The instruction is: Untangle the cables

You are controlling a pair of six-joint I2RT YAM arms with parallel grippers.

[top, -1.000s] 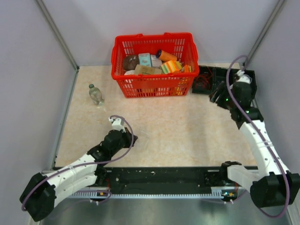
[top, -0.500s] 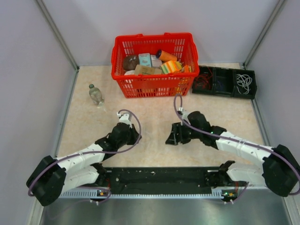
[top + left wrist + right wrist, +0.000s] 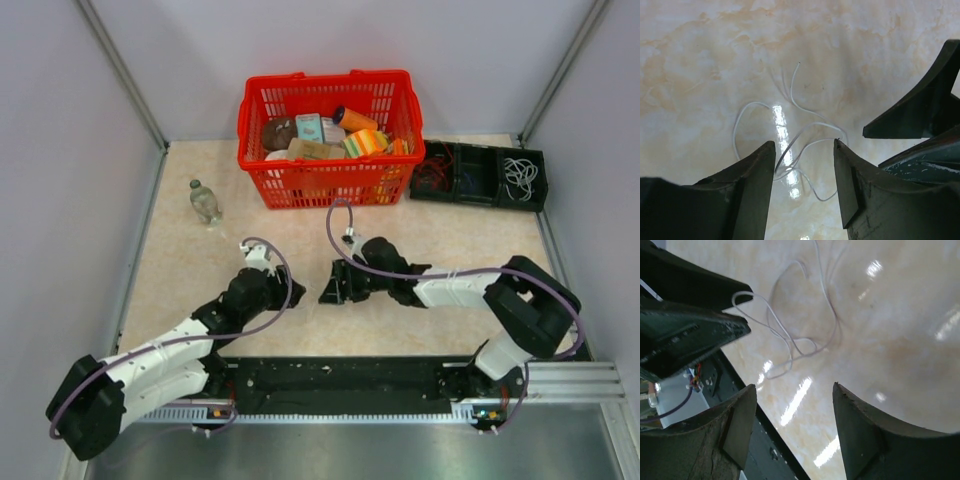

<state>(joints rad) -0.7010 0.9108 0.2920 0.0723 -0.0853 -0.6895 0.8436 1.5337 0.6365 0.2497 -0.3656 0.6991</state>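
Here, left fingers (image 3: 755, 175): released, standing apart at the bottom of the left wrist view and gripping nothing; thin white strands lie on the bench (image 3: 440, 235) under the gap between them.
right fingers (image 3: 855, 430): likewise spread and empty, at the bottom of the right wrist view, facing the same strands from the other side.
cables (image 3: 799, 131): a few white, thread-like wires lying loose on the bench in the middle of the left wrist view. One open loop sits to the left, free ends point toward the top, and several strands cross close to the left fingertips. In the right wrist view (image 3: 800, 347) the loops meet left of centre.
top view: both sets of fingers sit low in the centre of the frame, near each other; the strands between them are too thin to make out there.
black tray (image 3: 480, 160): upper right, just beside the red basket (image 3: 325, 185); a white coil (image 3: 520, 175) lies in its right compartment and reddish wires (image 3: 432, 178) in its left.
done, as a judgement: one white set is laid out on the bench, and some colours appear sorted apart in the tray.
left, as a judgement: the crossings by the left fingertips are not yet pulled free, so the untangling looks only partway through.
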